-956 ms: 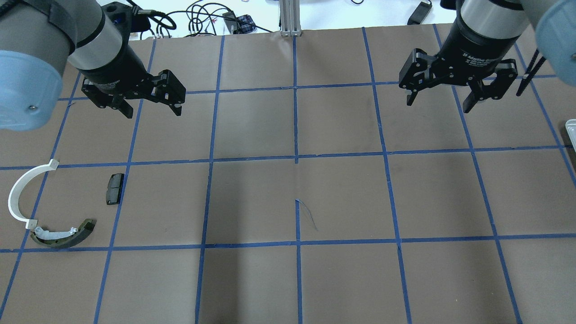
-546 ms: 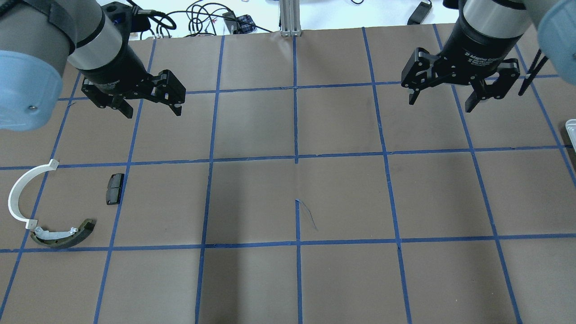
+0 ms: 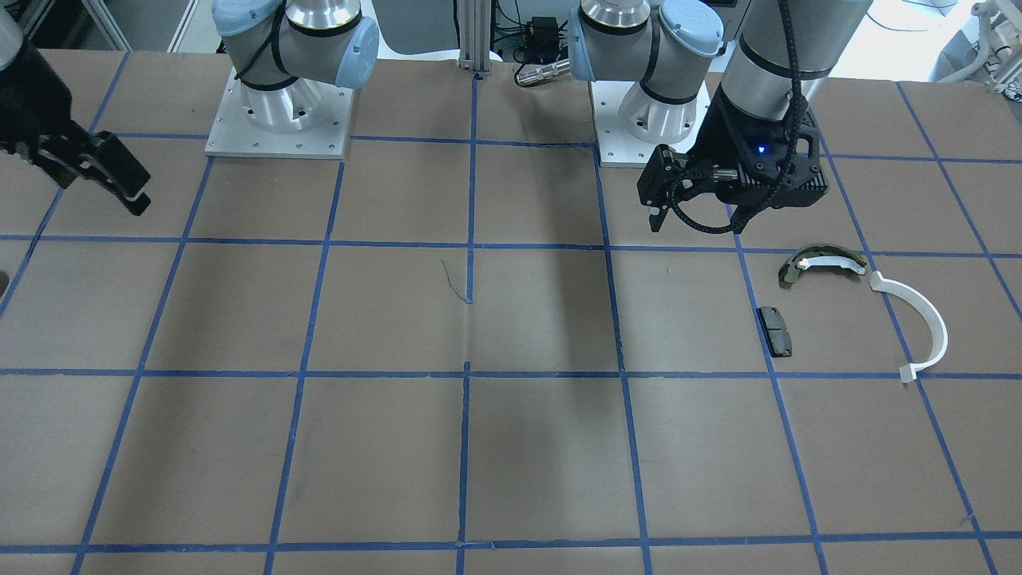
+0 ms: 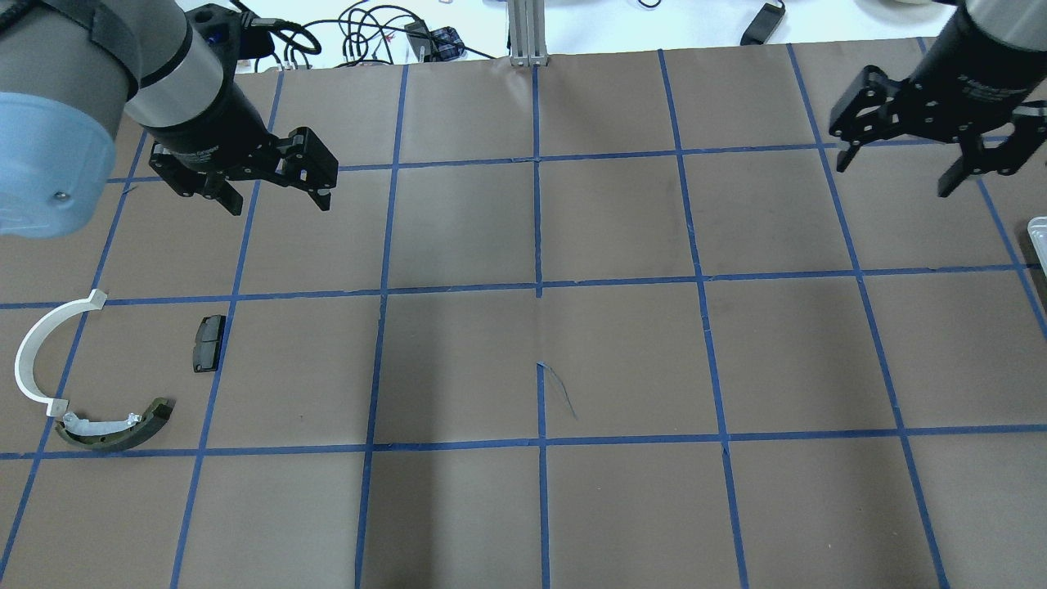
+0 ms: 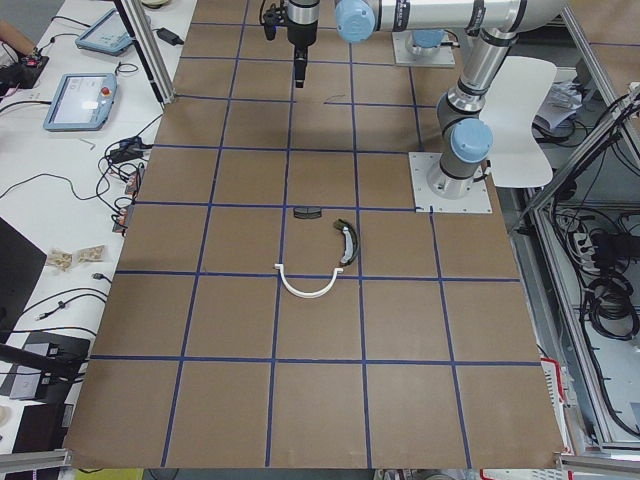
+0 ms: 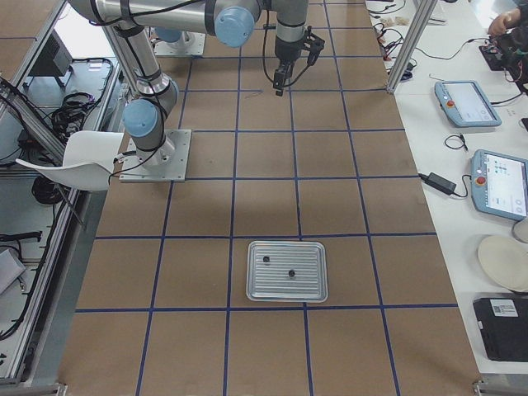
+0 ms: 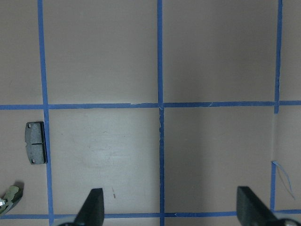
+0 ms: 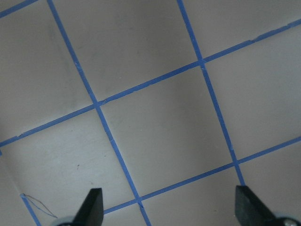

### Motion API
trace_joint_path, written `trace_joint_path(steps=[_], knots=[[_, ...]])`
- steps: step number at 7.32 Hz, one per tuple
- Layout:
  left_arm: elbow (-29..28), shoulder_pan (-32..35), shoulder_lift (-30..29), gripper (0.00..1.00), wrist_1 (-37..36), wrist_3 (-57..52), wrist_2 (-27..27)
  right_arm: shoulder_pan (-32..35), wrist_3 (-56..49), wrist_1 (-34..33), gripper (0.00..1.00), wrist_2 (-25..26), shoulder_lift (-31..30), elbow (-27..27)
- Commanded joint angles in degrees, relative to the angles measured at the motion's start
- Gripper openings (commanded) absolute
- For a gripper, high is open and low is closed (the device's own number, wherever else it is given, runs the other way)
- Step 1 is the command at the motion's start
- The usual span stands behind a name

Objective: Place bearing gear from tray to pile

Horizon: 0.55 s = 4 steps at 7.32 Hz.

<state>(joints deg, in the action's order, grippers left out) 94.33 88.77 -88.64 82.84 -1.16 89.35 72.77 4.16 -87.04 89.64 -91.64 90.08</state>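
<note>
While the pile (image 4: 208, 343) sits far left and my left jaws hang apart, my right jaws, also apart and empty, hover short of the tray (image 6: 286, 294). The bearing gear is presumably one of its two dark specks (image 6: 266, 260). Reach step, I judge; next: centre over it, descend, clamp.

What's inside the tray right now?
Two small dark parts lie apart on the tray floor, too small to identify as gears. Nothing covers them in the exterior right view.
</note>
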Motion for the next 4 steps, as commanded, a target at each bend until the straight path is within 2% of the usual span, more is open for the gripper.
trace_joint_path(steps=[1, 2, 4], knots=[[0.0, 0.0, -0.1, 1.00, -0.3, -0.1, 0.0, -9.5, -12.4, -0.7, 1.00, 0.1, 3.1, -0.2], [0.0, 0.0, -0.2, 1.00, -0.4, -0.1, 0.0, -16.5, -17.0, -0.6, 1.00, -0.3, 5.1, -0.2], [-0.1, 0.0, -0.1, 1.00, -0.3, -0.1, 0.0, -23.1, -26.7, -7.6, 1.00, 1.0, 11.7, -1.0]])
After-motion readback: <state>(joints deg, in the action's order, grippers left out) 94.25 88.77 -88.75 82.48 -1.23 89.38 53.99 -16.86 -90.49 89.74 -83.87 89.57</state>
